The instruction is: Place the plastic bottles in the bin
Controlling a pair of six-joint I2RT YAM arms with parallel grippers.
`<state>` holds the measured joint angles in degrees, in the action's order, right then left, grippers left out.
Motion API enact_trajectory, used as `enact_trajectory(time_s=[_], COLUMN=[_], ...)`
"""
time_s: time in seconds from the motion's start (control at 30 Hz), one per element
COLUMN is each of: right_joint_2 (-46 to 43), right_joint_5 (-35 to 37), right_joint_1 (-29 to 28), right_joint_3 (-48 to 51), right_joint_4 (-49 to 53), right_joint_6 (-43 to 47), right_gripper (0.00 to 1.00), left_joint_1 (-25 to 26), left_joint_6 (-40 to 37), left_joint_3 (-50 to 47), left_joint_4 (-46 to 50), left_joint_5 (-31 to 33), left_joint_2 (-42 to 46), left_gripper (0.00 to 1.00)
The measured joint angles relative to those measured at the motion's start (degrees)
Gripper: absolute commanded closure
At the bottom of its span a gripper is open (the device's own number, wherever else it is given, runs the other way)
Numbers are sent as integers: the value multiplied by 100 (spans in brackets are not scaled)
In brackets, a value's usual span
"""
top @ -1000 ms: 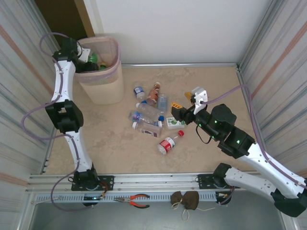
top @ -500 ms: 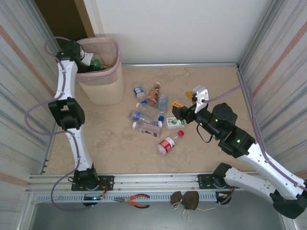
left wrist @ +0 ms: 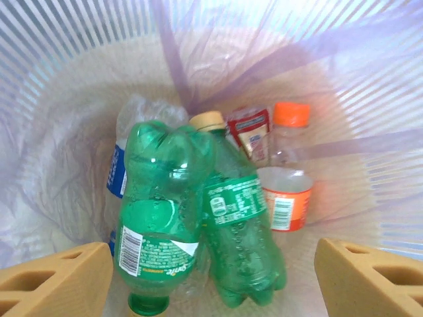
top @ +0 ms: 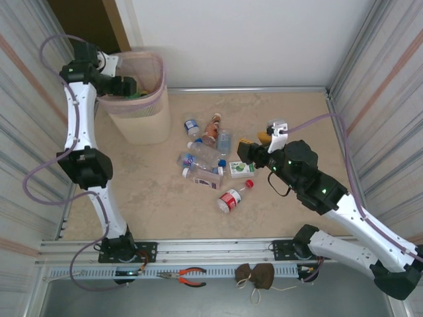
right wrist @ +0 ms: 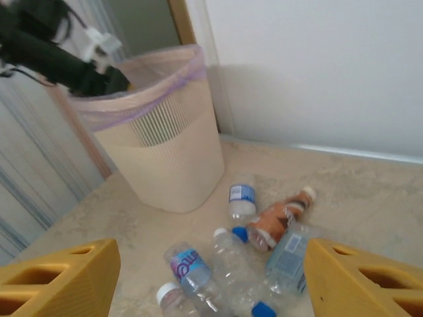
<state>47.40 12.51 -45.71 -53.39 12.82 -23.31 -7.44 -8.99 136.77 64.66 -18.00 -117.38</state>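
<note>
Above the far-left bin [top: 142,125], the left tool [top: 129,86] stands wide and empty over green bottles [left wrist: 165,218] already inside, while the right tool [top: 246,150], equally wide and empty, hangs beside the plastic bottles [top: 201,162] scattered on the worktop [top: 152,191], where an off-centre pinch could squirt one away.

read: "Sprite" | on: green bottle [left wrist: 162,198] white label | other labels: illegible

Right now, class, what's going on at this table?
Two robot arms are moving plastic bottles from the table into the bin. The left gripper hangs open over the bin, where green bottles lie inside. The right gripper is open and empty above the bottles on the table.
</note>
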Motion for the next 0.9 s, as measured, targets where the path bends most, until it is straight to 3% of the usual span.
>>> enact_trajectory(time_s=[0.2,0.5,0.9], right_joint_2=[17,13,658], right_joint_5=[118,-46,-1060], right_joint_1=[72,625,1414], right_joint_3=[291,743,1458], right_joint_4=[391,1150,1565], right_joint_6=[-1360,-3259,-5018], right_gripper=[25,27,34], left_joint_1=[0,55,907], left_joint_6=[125,380,636], left_joint_3=[-87,-1165,-2841], left_joint_4=[-170,-758,-1552], left_joint_5=[-345,-977,-1250], left_joint_2=[337,1329,2520], left_gripper=[22,22,22])
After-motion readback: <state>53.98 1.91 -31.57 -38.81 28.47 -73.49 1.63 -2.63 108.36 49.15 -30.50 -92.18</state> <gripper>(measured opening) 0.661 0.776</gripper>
